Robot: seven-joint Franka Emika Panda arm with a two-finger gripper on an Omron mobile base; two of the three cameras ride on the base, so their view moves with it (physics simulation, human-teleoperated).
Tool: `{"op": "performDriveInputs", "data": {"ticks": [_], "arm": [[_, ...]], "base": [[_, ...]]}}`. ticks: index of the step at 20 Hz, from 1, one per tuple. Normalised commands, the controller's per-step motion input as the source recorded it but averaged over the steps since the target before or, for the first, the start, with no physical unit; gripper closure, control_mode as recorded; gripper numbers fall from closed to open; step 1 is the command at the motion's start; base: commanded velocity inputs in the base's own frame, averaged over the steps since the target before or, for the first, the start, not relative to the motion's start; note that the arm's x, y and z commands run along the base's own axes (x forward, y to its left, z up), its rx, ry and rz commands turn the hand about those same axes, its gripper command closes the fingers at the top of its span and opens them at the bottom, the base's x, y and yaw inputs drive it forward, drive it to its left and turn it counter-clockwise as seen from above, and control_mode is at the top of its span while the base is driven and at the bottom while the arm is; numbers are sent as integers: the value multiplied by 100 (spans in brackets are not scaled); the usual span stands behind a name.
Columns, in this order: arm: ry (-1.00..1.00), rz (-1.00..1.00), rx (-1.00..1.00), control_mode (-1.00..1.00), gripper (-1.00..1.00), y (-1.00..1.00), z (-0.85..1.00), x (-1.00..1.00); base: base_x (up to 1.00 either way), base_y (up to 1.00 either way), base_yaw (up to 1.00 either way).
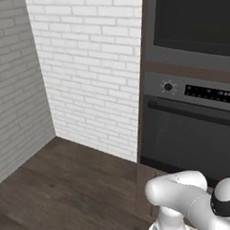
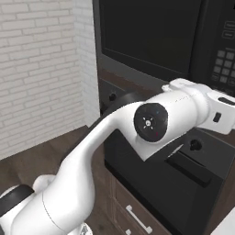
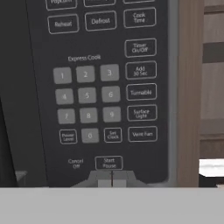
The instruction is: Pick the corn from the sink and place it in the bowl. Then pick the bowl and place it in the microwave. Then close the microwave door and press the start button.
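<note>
The hand camera looks straight at the control panel (image 3: 103,92) of the microwave (image 2: 151,36), very near to it. On the panel there are grey number keys, from 1 to 9 and 0, under the words "Express Cook", and a column of outlined buttons at the right: "Timer On/Off", "Add 30 Sec", "Turntable", "Surface Light" and "Vent Fan". The "Start Pause" button (image 3: 109,163) is in the lowest row, beside "Cancel Off", and the gripper (image 3: 112,179) stands directly under it. The two fingers (image 3: 104,180) are pressed together with only a thin line between them, so they are clenched and they hold nothing. Whether the tips already touch the button, I cannot tell. In the right base view the white arm (image 2: 114,133) reaches up and to the right toward the keypad of the microwave, and the microwave door (image 2: 147,32) lies flat and closed, dark and glossy. Below the microwave is the dark oven (image 1: 194,136) with a round knob (image 1: 168,87) and a bar handle (image 1: 193,113). At the left there is a white brick wall (image 1: 85,66) and a dark wooden floor (image 1: 63,186). Wooden cabinet (image 3: 212,87) fronts stand at the right of the panel
</note>
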Motion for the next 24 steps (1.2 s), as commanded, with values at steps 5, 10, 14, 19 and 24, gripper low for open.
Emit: {"op": "performDriveInputs", "data": {"ticks": [5, 10, 14, 19, 24], "arm": [[3, 1, 0, -100, 100, -8, -10, 14], [0, 0, 0, -100, 100, -12, 0, 15], [0, 1, 0, -100, 100, -13, -4, 9], [1, 1, 0, -100, 100, -6, -18, 0], [0, 0, 0, -100, 100, 0, -5, 0]], "base": [[0, 0, 0], [0, 0, 0], [0, 0, 0], [0, 0, 0], [0, 0, 0]]}}
